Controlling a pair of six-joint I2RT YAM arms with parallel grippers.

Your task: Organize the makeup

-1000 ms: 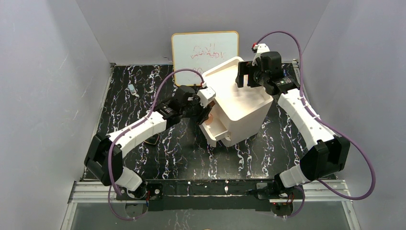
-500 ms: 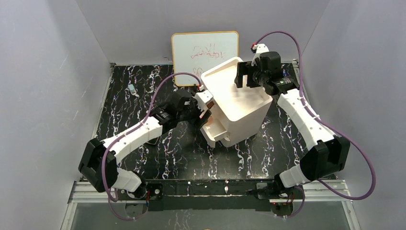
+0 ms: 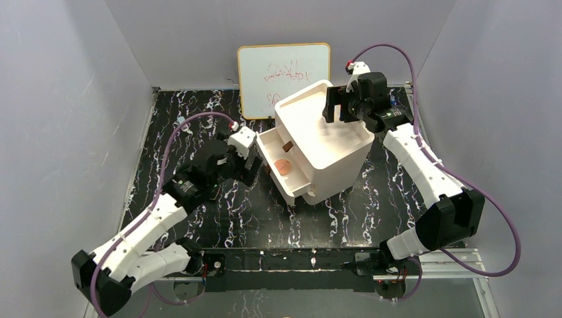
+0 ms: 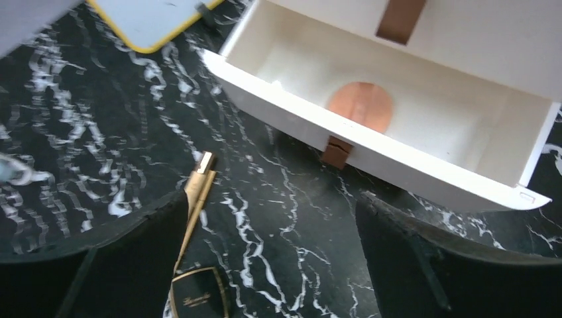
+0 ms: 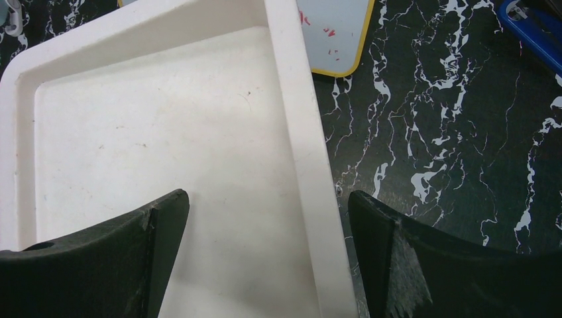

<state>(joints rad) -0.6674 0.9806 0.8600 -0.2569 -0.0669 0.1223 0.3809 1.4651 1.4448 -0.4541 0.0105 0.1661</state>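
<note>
The round brownish-pink compact lies inside an open drawer of the white drawer box; it also shows in the top view. My left gripper is open and empty, just left of the drawer above the black marbled table. A gold-tan pencil and the black square compact lie on the table by its left finger. My right gripper is open and empty above the box top, straddling its right rim. The pink bar and white palette are out of view.
The whiteboard with red scribbles leans at the back wall behind the box. A small pale item lies at the far left of the table. Brown handles mark the drawers. A blue object lies right of the box.
My left gripper has drawn back from the drawer, leftward and upward. The round compact now shows lying in the open drawer. The right arm has barely moved.
</note>
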